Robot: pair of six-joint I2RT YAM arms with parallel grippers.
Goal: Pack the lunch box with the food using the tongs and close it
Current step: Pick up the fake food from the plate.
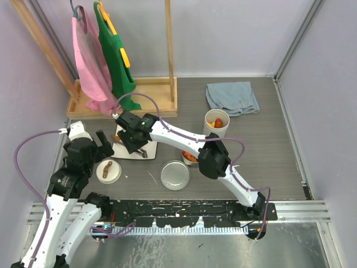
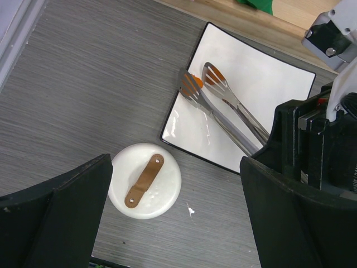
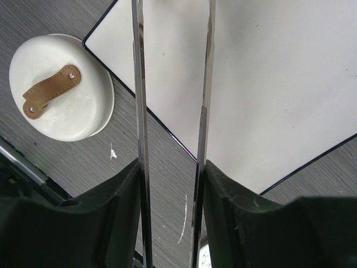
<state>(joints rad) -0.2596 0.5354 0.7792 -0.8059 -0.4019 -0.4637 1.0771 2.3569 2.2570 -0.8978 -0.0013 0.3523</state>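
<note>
The tongs [image 2: 226,109] are slim grey steel, their two arms squeezed nearly parallel in my right gripper [image 3: 170,181], and their slotted tips hang over the white square plate [image 2: 268,78]. One orange food piece shows on the plate under those tips. The round white lid [image 2: 145,180] lies flat with its brown handle up, just off the plate's near corner. The flat steel lid [image 1: 175,175] lies to the plate's right and nearer me. The steel tin [image 1: 188,157], partly hidden, holds orange bits right of the plate. The white tub [image 1: 216,123] stands upright and open farther right, with an orange piece inside.
</note>
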